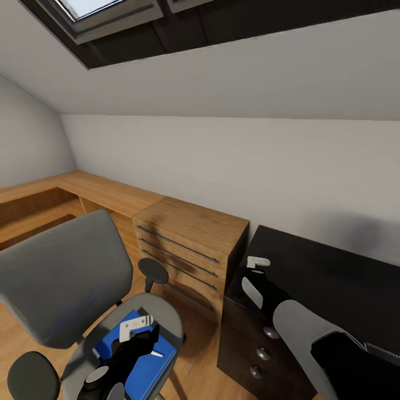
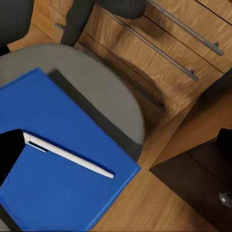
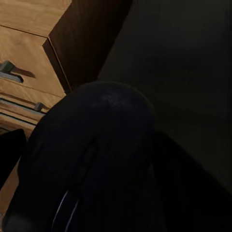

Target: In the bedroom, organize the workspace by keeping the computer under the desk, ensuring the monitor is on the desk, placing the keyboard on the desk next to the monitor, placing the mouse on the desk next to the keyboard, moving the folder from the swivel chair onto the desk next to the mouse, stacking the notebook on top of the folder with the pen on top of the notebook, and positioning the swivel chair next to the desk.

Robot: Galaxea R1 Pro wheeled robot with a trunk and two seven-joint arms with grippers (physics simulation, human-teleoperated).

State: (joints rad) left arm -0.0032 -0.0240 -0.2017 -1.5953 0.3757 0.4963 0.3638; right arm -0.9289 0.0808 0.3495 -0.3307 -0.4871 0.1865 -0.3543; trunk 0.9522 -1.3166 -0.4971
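Just below the left gripper (image 1: 141, 328) — pen (image 2: 67, 154) on folder (image 2: 53, 193).

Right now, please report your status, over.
Left gripper over folder on swivel chair, pen on folder. Right gripper above desk, fingers' state unclear. Nothing blocking.

The chair (image 1: 61, 278) stands near left, the folder (image 1: 145, 364) on its seat, the pen (image 2: 67, 154) on the folder. The dresser (image 1: 189, 247) lies beyond, the desk (image 1: 333, 278) right.
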